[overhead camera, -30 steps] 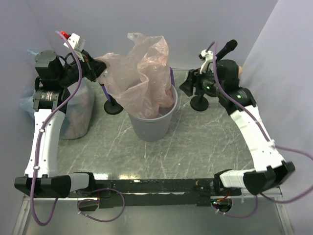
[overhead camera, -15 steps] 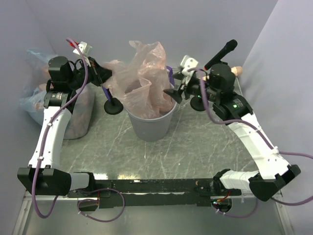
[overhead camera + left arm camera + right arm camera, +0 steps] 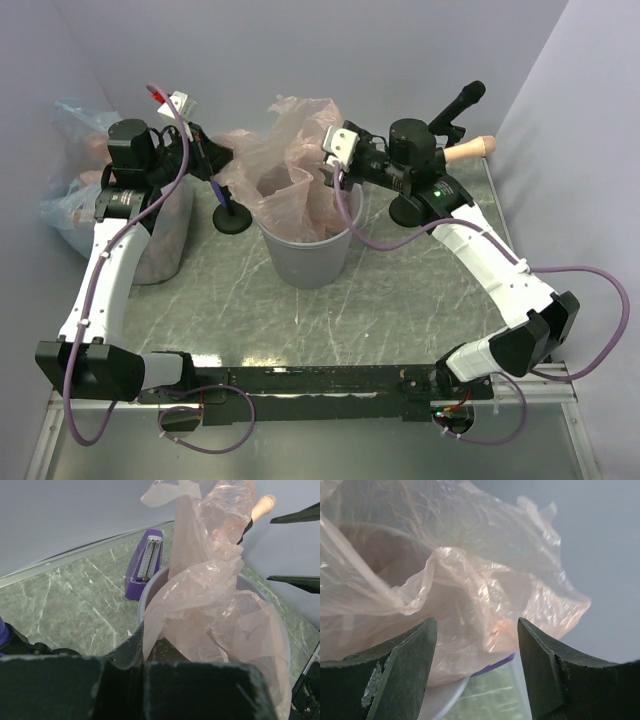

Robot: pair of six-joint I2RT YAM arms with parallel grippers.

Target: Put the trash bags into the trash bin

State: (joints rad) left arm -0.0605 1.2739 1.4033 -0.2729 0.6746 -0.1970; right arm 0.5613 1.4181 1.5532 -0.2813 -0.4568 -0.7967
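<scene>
Marbled green table (image 3: 380,300), grey trash bin (image 3: 305,262) at centre, pink trash bag (image 3: 290,170) half inside it, top billowing above the rim. My left gripper (image 3: 222,160) was clamped on the bag's left edge; right gripper (image 3: 330,165) gaped beside the right edge. My call: pinch that edge, spread the mouth, push low.

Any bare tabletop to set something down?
Free: tabletop in front of the trash bin, and right of it. Crowded: back row, with bagged pile far left, black stand, pink trash bag over the bin.
</scene>
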